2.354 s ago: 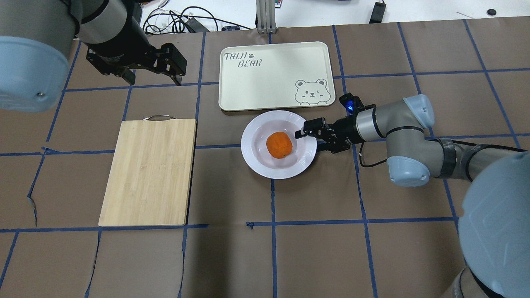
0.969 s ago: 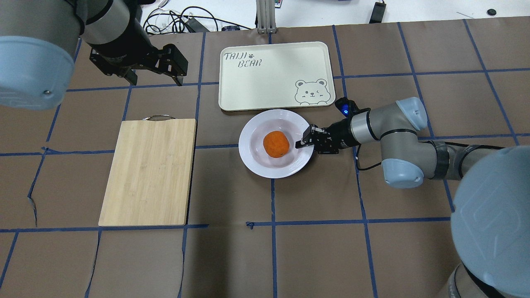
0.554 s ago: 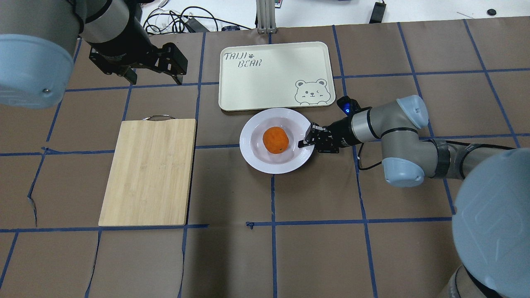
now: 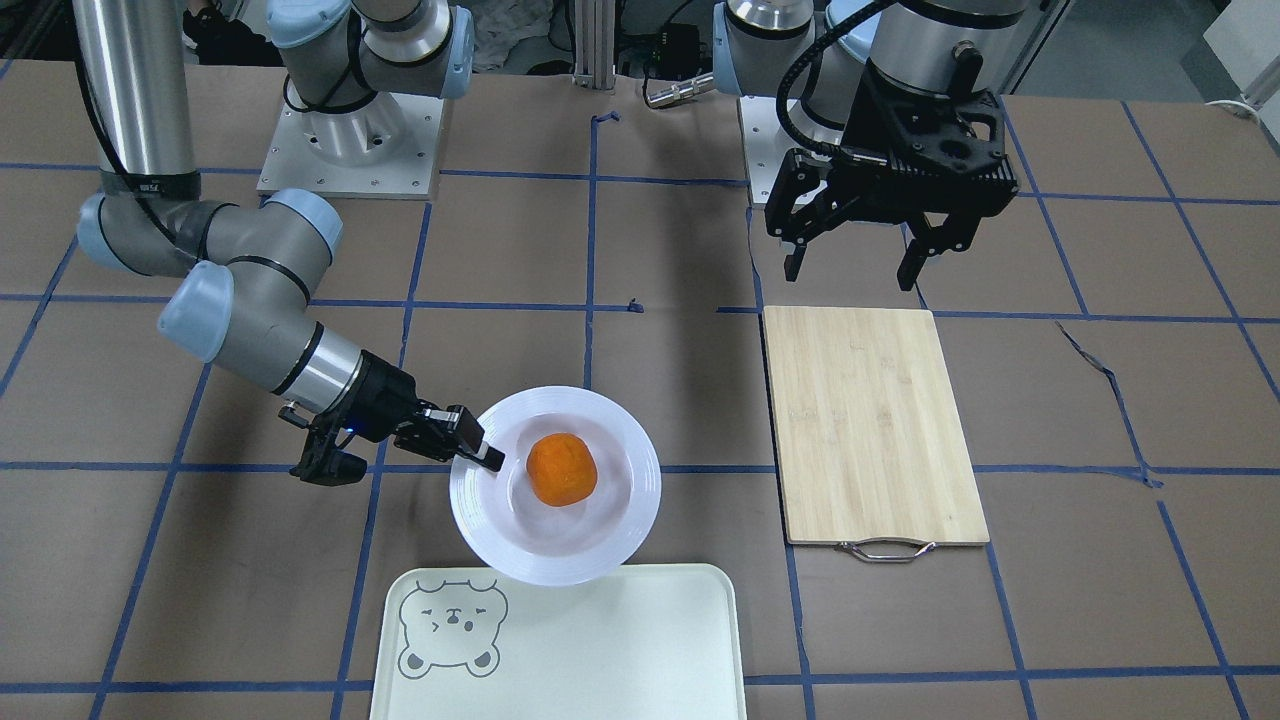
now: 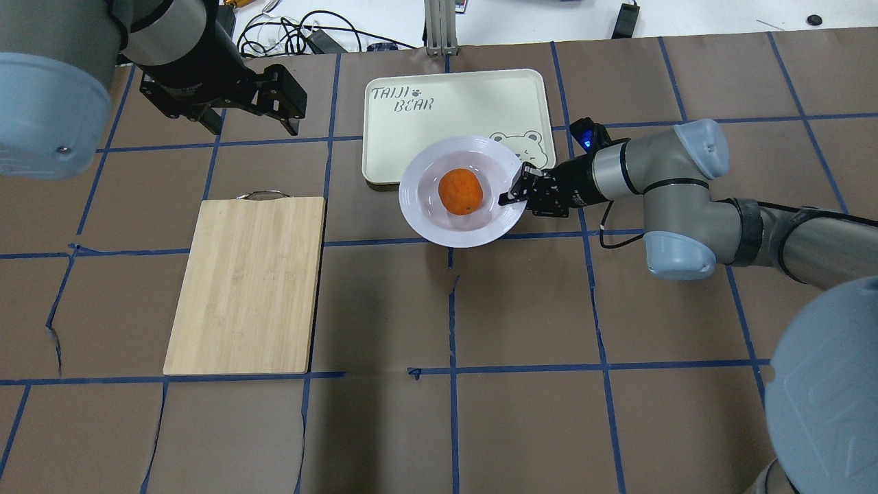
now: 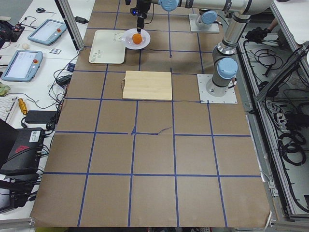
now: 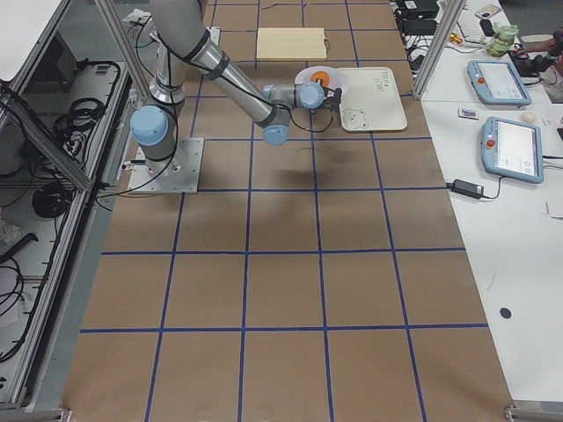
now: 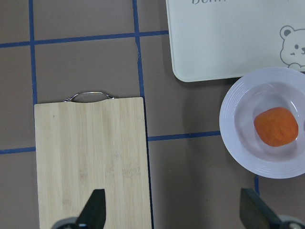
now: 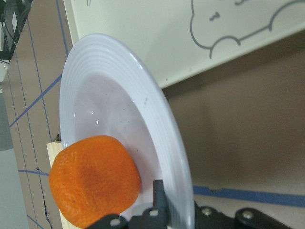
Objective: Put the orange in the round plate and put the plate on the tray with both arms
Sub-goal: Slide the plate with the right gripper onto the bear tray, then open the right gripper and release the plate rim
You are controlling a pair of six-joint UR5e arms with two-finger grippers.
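White ridged china sits in the right gripper (image 5: 511,197), which is pinched shut on the rim of the plate (image 5: 413,206). One black finger lies across the ridges on the inner side. Its partner below the rim is hidden in every view. The orange (image 5: 459,192) rests in the plate's sunken centre.

Seen from overhead, the plate overlaps the near edge of the tray (image 5: 446,123) and covers the lower left of the bear face (image 5: 535,144), leaving most of it showing. A shadow lies under the plate's left side, but whether the far rim touches the tray cannot be told.

The right wrist camera cuts the plate off at the bottom. It also hides the lower part of the orange behind gripper hardware.

The left gripper (image 5: 254,127) hangs wide open and empty above the table (image 5: 521,309), past the handle end of the board (image 5: 247,285). Its own camera shows only two fingertips at the lower edge, far apart. That view also loses part of the plate at the right border.

In both side views the plate and orange are small specks, and the grip cannot be made out.
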